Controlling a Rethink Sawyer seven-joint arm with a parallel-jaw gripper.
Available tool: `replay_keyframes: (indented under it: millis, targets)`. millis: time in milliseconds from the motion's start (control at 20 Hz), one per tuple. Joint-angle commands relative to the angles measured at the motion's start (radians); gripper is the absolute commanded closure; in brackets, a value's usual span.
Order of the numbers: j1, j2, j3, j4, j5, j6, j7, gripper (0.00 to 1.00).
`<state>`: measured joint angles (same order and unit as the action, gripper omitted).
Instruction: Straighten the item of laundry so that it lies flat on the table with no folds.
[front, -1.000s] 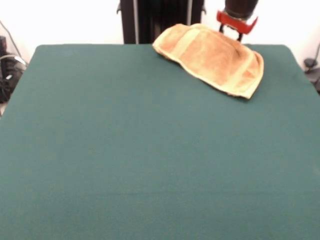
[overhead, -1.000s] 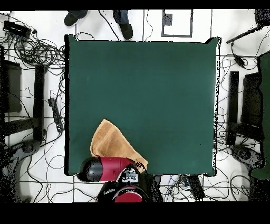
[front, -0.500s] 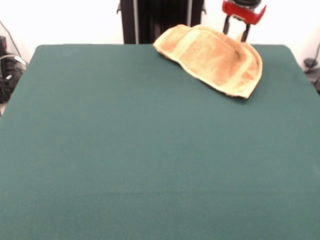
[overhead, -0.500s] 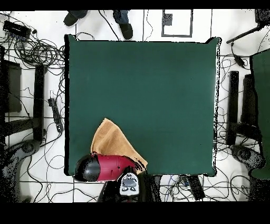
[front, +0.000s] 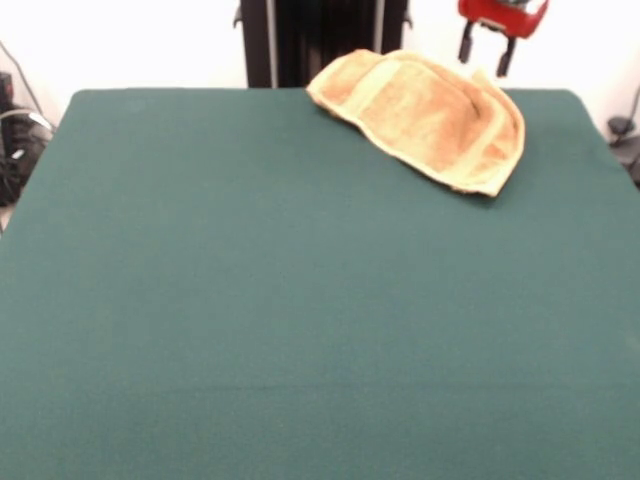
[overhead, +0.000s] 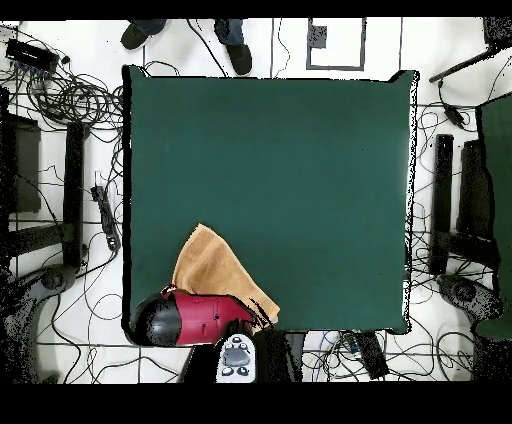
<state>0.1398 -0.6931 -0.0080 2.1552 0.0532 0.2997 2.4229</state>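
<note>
The item of laundry (front: 420, 112), an orange-tan towel with pale woven bands, lies bunched and doubled over near the table's (front: 300, 300) far right edge in the front view. From overhead the same towel (overhead: 212, 268) sits at the lower left of the table (overhead: 280, 170), partly under the red arm (overhead: 195, 318). My gripper (front: 486, 55) hangs just above the towel's far right edge. It is open, with nothing between its dark fingers (front: 505, 62). In the overhead view the arm hides the gripper.
Cables and dark equipment (overhead: 60, 100) crowd the floor on both sides of the table. A person's feet (overhead: 238, 55) stand beyond the table's far edge in the overhead view. A dark pedestal column (front: 320, 35) rises behind the towel.
My gripper has lifted off the towel's far edge, moving up and slightly right in the front view. The towel's right end has settled a little; otherwise it lies as before.
</note>
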Motion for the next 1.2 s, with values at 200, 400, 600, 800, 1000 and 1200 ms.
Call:
replay_keyframes:
  millis: [200, 400, 600, 800, 1000, 1200]
  targets:
    - [-0.046, 0.176, 0.059, -0.143, 0.012, -0.005, 0.05, 0.0]
    - [-0.107, 0.31, 0.05, -0.237, -0.034, -0.062, -0.008, 0.0]
    - [-0.12, 0.385, 0.033, -0.31, -0.039, -0.033, 0.003, 0.0]
    - [-0.156, 0.451, 0.08, -0.298, 0.034, -0.007, 0.075, 0.0]
    - [-0.097, 0.537, 0.052, -0.303, 0.098, -0.066, 0.188, 0.0]
    - [-0.043, 0.54, 0.022, -0.334, 0.034, -0.033, 0.109, 0.0]
